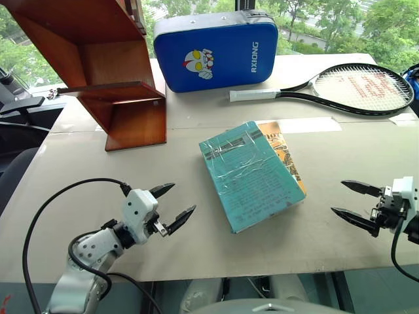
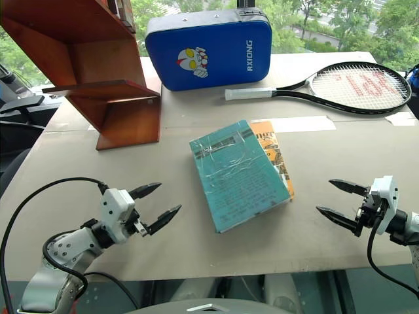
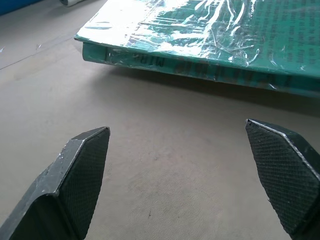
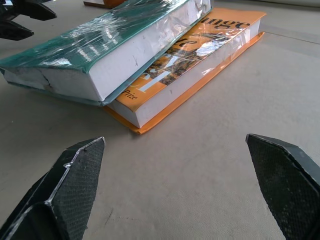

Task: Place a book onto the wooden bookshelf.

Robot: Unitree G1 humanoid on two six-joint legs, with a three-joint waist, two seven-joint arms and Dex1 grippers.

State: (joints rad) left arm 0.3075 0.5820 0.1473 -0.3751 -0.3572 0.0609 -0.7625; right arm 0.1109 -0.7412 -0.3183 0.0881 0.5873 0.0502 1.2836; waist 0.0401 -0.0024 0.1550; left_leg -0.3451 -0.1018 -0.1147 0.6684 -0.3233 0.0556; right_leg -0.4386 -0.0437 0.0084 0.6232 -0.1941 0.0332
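Two grippers flank the book [image 1: 250,175], which lies flat at mid-table, stacked askew on an orange book [image 4: 197,60]: the left gripper [image 1: 175,206] sits near its left side and the right gripper [image 1: 353,203] sits off to its right, each apart from it with bare table [image 1: 78,170] between. Both have their fingers spread wide with nothing between them, pointing inward toward the book. The bookshelf [image 1: 108,72] stands at the table's far left, well apart from the book and beyond the left gripper.
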